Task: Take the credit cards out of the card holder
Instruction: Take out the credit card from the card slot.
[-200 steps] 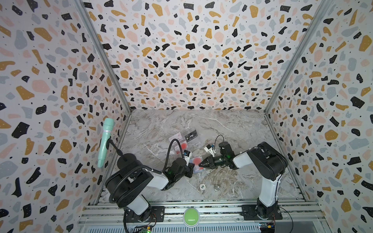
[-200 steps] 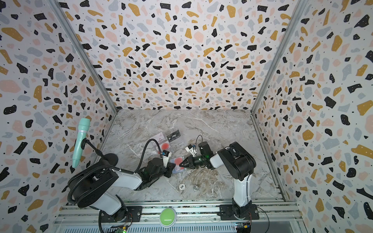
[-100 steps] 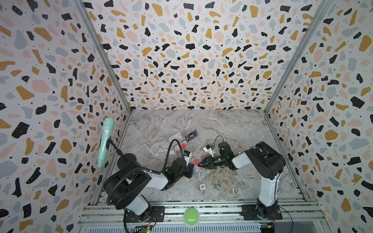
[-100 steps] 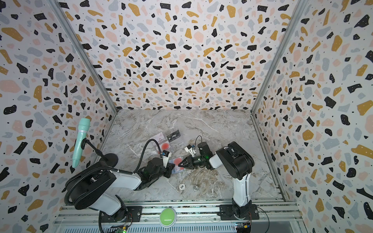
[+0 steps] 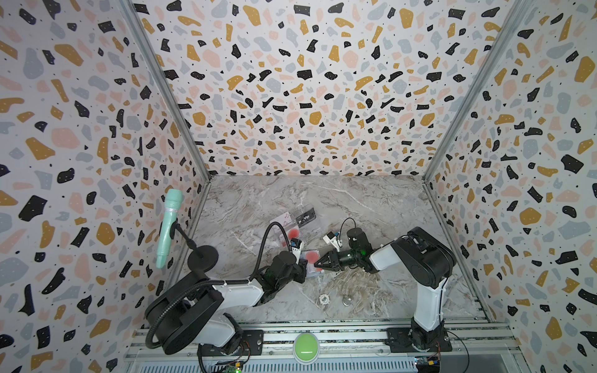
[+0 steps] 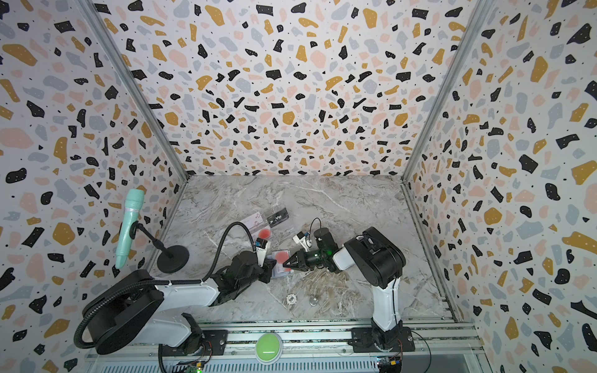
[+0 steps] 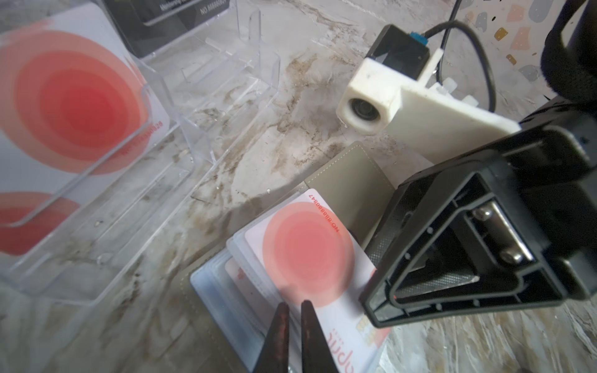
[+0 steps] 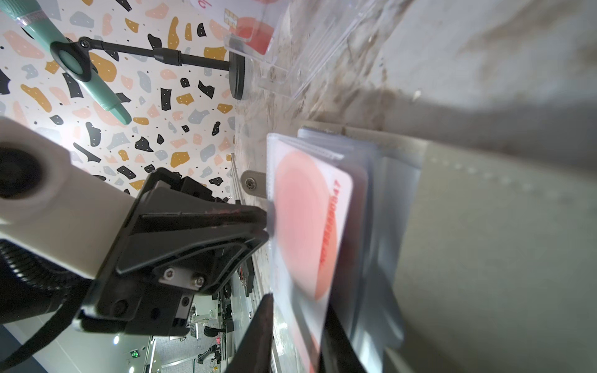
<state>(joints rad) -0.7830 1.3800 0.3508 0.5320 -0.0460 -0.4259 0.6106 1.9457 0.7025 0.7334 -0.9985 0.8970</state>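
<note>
R fingers (image 8: 260,336) straddle card (image 7: 307,255) (red circle); L fingers (image 7: 277,339) pin holder (image 7: 352,174).

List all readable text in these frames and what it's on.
"Vip": black card in the clear tray.
"500": round chip on the tabletop.
"NO 888880847", digits not certain: red-circle card in the card holder.
Too blurred to read: the red number on the tray's red-circle card, and the script at the holder card's near end, which is cut off.
</note>
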